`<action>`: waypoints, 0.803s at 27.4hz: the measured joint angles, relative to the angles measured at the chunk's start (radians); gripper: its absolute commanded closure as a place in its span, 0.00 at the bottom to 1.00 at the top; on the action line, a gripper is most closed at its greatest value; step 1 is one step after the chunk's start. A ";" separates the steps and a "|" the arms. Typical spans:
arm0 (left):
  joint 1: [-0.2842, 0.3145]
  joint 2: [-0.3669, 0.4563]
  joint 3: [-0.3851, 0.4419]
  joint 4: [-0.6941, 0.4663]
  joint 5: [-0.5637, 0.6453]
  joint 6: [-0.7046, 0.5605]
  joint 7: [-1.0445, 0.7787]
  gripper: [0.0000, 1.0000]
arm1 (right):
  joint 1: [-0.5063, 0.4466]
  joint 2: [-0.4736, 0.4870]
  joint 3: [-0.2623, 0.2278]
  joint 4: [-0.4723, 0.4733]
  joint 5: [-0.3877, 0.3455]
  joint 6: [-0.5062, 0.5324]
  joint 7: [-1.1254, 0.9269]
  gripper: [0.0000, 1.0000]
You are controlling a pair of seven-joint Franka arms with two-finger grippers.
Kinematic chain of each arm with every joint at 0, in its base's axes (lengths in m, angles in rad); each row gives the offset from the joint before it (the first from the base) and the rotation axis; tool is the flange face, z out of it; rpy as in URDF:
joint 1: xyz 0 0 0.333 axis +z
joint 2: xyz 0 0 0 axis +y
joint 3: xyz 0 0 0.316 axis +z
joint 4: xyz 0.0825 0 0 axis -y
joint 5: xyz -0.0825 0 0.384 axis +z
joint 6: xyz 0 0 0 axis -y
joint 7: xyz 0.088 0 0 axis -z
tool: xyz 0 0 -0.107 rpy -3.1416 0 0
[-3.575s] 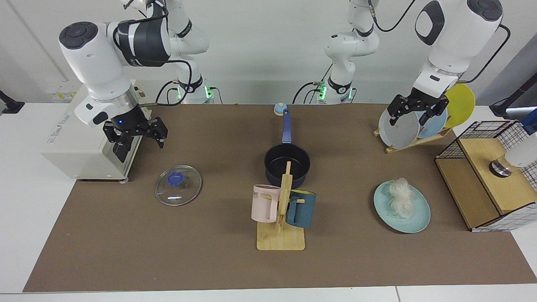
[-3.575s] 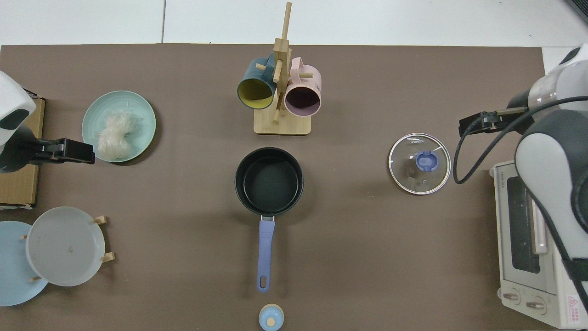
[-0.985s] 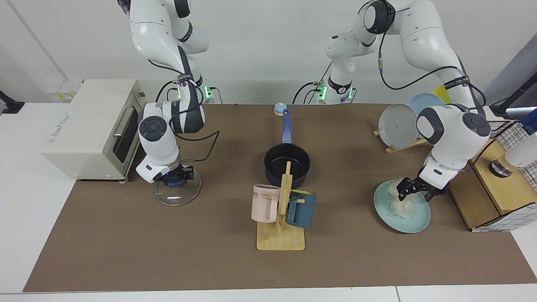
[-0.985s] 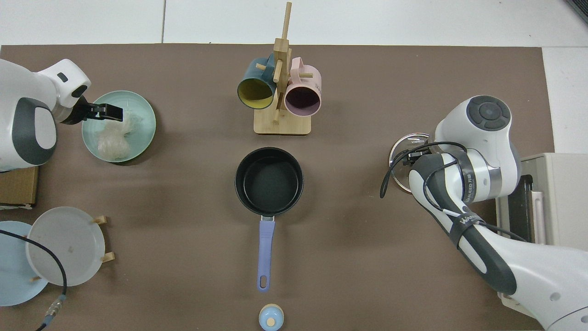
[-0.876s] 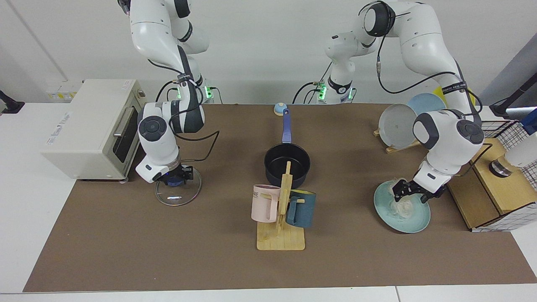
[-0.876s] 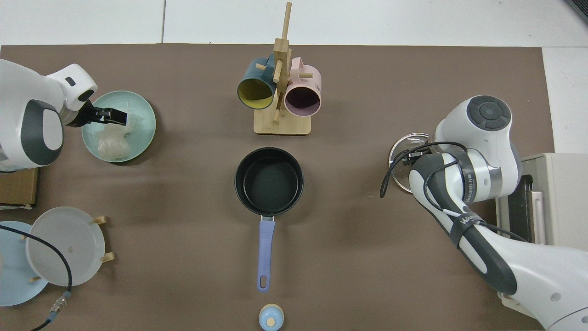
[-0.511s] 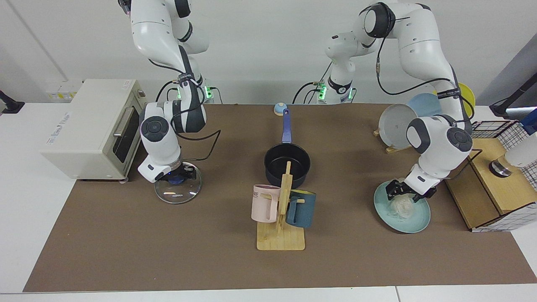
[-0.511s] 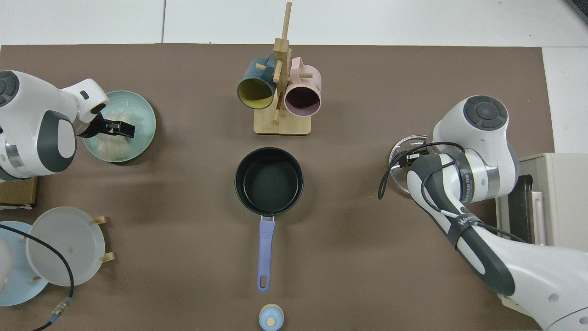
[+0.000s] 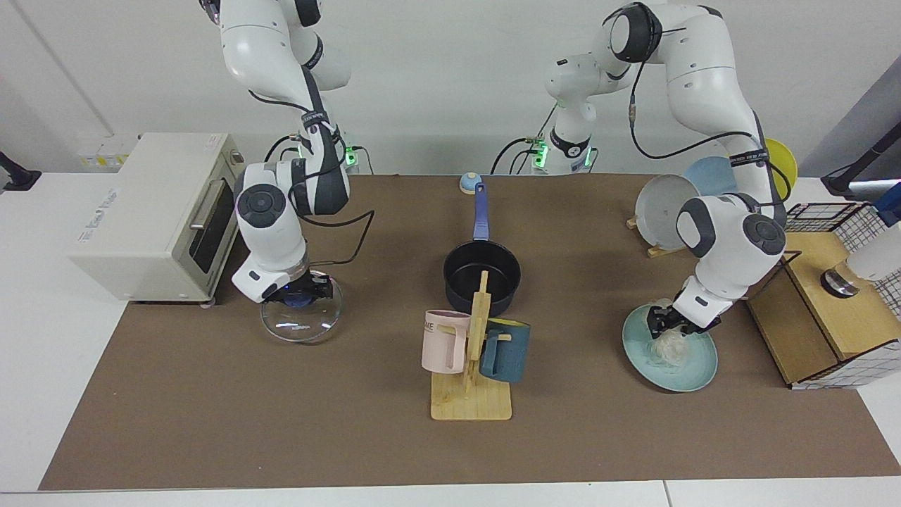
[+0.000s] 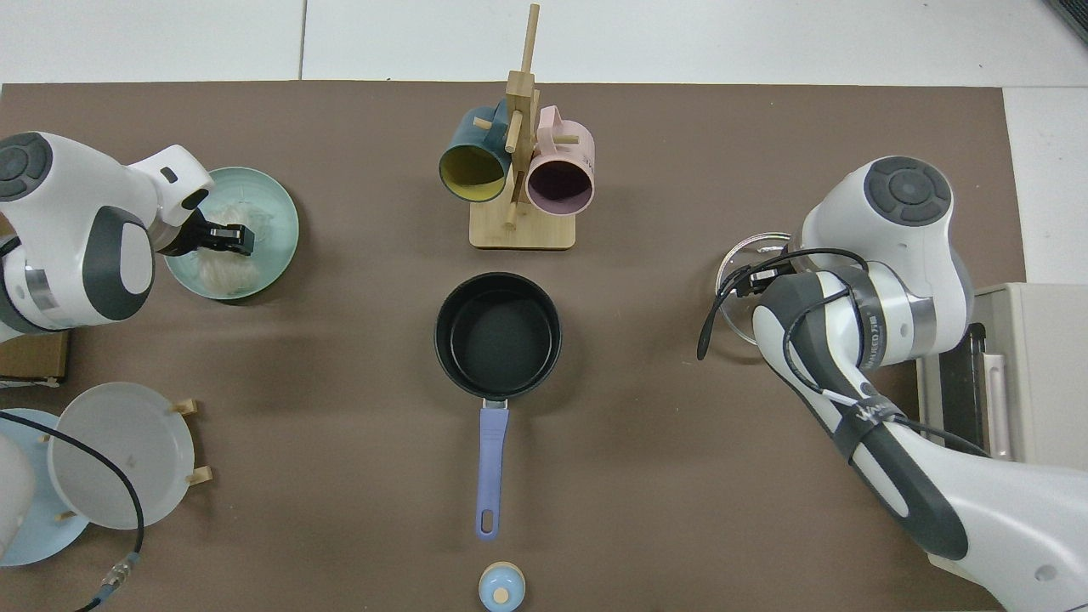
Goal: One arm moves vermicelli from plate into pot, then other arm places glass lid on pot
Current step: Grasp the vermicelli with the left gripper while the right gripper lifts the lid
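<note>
Facing view shows the left gripper (image 9: 677,325) low over the vermicelli (image 9: 665,346) on the plate (image 9: 697,370), near the mat's (image 9: 211,422) end by the plate rack; whether its jaws grip the strands I cannot tell. A good lift goes straight up, then toward the empty pot (image 9: 482,276) mid-mat. The right gripper (image 9: 301,291) sits at the glass lid's (image 9: 301,325) knob, its fingers hidden.

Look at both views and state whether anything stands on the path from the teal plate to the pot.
Nothing visible does. In the top view, bare mat lies between the plate and the pot. The mug rack stands off to one side of that line. The left gripper is at the vermicelli, still on the plate.
</note>
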 measured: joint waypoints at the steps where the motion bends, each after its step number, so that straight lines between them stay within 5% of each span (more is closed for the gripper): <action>1: -0.003 -0.001 -0.004 -0.001 0.000 -0.003 -0.012 1.00 | -0.001 -0.007 0.001 0.009 0.000 -0.006 0.000 1.00; 12: -0.032 -0.030 -0.038 0.102 -0.001 -0.222 -0.081 1.00 | -0.001 -0.105 0.007 0.036 0.034 -0.021 0.000 1.00; 22: -0.036 -0.201 -0.145 0.098 -0.005 -0.355 -0.318 1.00 | -0.001 -0.202 0.011 0.038 0.084 -0.093 -0.001 1.00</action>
